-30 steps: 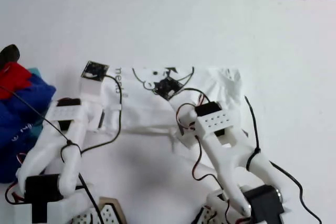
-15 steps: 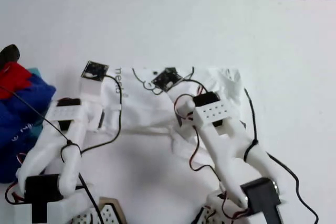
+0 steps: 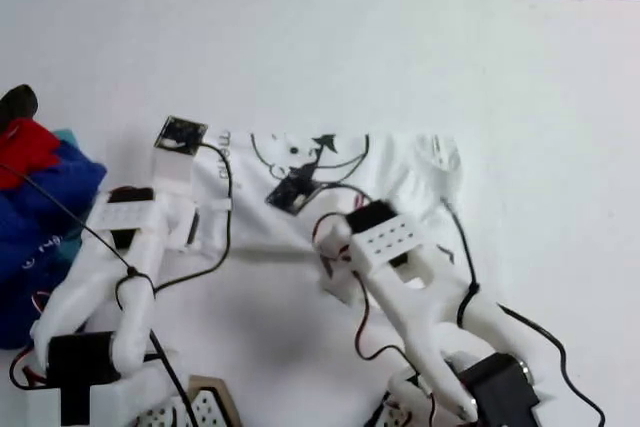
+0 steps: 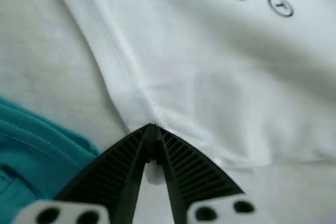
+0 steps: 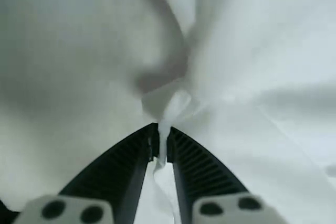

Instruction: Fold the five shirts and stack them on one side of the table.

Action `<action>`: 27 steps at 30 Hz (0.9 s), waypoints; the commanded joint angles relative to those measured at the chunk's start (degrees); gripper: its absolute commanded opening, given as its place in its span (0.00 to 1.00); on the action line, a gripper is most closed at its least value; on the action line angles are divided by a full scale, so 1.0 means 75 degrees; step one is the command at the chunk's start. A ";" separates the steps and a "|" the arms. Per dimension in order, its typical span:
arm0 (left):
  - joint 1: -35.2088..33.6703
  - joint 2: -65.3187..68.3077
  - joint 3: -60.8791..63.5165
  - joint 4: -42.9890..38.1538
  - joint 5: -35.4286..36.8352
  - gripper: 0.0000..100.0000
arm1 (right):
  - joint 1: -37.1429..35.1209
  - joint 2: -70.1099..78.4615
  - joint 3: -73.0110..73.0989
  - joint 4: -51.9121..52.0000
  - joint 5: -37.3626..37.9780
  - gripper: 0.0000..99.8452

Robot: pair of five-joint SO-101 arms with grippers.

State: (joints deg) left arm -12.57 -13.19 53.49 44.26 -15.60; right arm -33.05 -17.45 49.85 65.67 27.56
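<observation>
At lower centre, the right gripper (image 5: 159, 139), clamped on a pinched fold of the white shirt (image 3: 400, 162), had drawn back toward the lower left. This uncovered the print, likely straightening the shirt mid-table for folding. The left gripper (image 4: 151, 132) stayed shut on the hem.

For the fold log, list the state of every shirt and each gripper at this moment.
white shirt, spread on the table, print up, near edge rumpled.
left gripper, shut on the white shirt's edge.
right gripper, shut on a bunched pinch of the white shirt.
heap of coloured shirts, unfolded, bunched at the table's edge.
teal shirt, loose, lying beside the left gripper.
</observation>
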 commanded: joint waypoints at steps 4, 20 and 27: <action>-0.0035 -0.0211 0.0018 -0.0117 0.0012 0.03 | 0.0147 -0.0287 0.0094 -0.0299 0.0000 0.04; -0.0035 -0.0211 0.0018 -0.0117 0.0012 0.03 | -0.0217 -0.0275 0.0129 0.0733 0.1032 0.23; -0.0035 -0.0211 0.0018 -0.0117 0.0012 0.03 | 0.0404 0.0217 0.0129 0.0240 0.1430 0.23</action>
State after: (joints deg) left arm -12.57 -13.19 53.49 44.26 -15.60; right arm -31.47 -17.19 50.99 68.13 37.23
